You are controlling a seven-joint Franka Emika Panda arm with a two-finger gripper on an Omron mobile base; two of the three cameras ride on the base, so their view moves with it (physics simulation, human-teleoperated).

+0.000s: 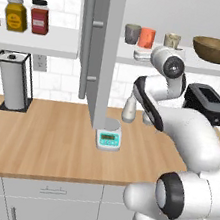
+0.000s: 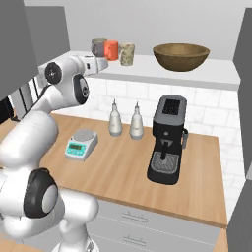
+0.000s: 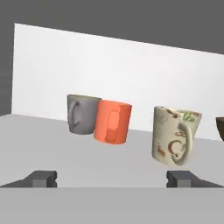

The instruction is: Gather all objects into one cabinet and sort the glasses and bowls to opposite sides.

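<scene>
the gripper (image 3: pixel 112 179) was held released before the cream cup (image 3: pixel 175 135), right of the orange-red cup (image 3: pixel 113 121); squarer centring was judged advisable.

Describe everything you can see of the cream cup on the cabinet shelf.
The cream cup stands on the white shelf, right of the orange cup and apart from it. It looks ceramic, with faint brown and green markings and a handle on its side. The hand view shows it tilted. Nothing grips it.
</scene>
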